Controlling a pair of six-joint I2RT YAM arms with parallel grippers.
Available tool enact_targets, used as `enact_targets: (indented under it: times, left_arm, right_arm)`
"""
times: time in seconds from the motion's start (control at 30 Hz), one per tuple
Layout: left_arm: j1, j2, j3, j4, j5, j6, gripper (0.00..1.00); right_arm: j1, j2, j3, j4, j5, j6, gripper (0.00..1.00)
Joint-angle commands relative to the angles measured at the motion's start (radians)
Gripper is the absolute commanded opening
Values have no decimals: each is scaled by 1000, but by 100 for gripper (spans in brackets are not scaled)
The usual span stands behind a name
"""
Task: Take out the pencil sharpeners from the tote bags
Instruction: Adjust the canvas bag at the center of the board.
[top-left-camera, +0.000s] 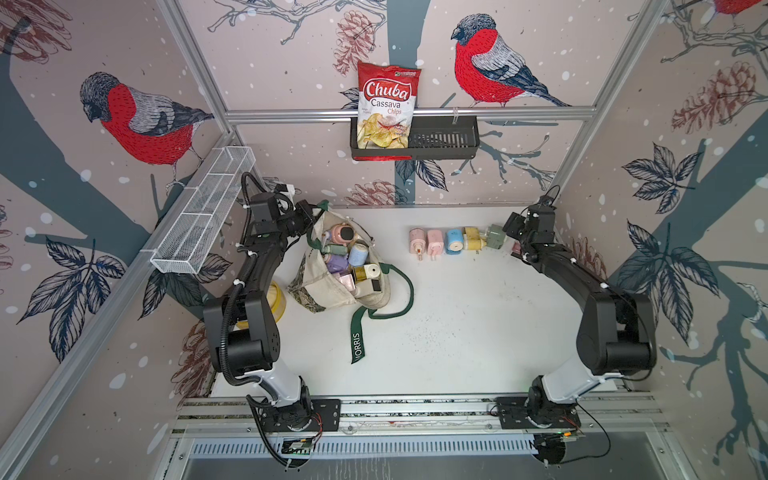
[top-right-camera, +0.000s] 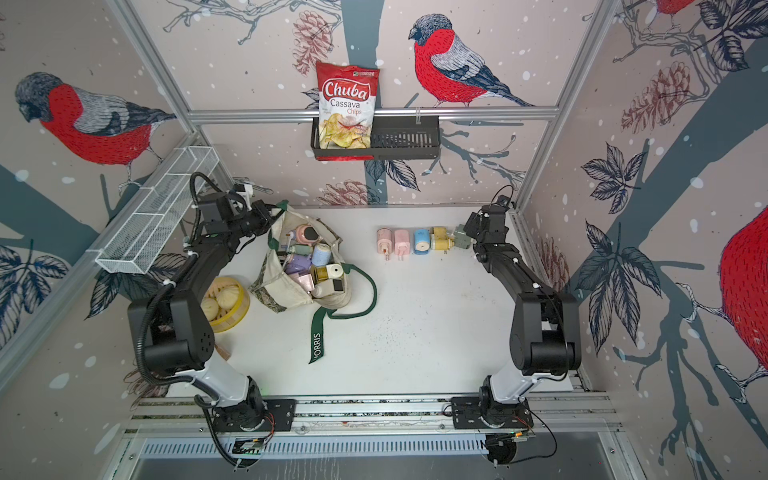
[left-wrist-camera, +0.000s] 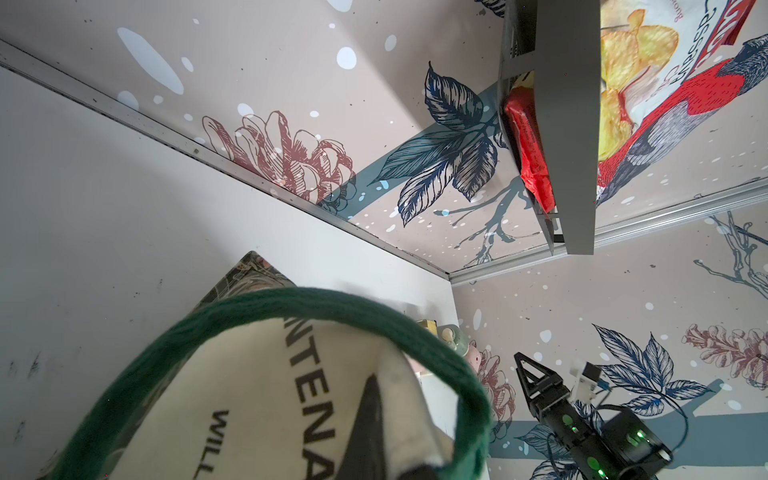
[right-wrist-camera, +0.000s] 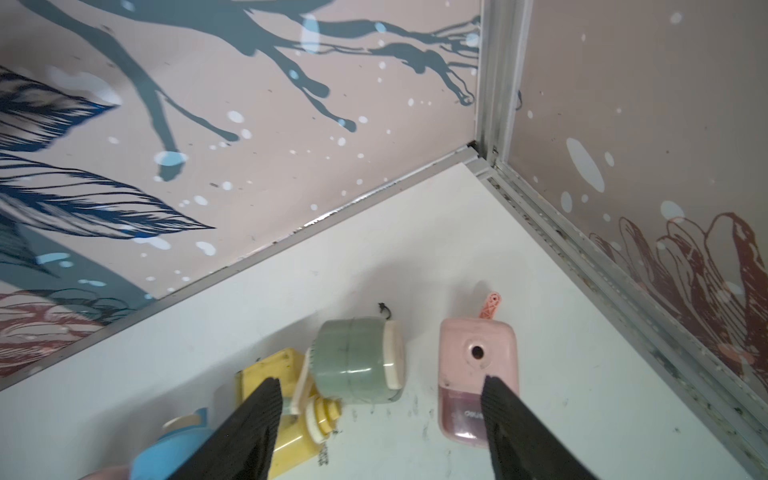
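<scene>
Bright even light, soft wrist-view blur

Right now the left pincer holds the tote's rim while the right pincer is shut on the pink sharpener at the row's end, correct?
Not quite. The right pincer is open. In the right wrist view its fingers stand wide apart, and the pink sharpener lies on the table, not clamped. The left pincer does hold the tote at its rim.
</scene>
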Motion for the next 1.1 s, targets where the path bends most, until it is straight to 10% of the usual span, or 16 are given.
enact_targets:
  times: [0.0,0.37,0.6,1.07]
  left_arm:
    - [3,-6,9,187,50,-9,0]
    - [3,-8,8,188,51,-6,0]
    - [3,-7,8,188,53,-7,0]
    - [3,-1,11,190,62,-11,0]
  right_arm:
    - [44,-82,-13,29,26,-62,79]
    - [76,-363,-223,253,126,-25,89]
    - [35,-447,-353,414,-229,51,96]
    - [553,-149,-12,16,-412,-154,85]
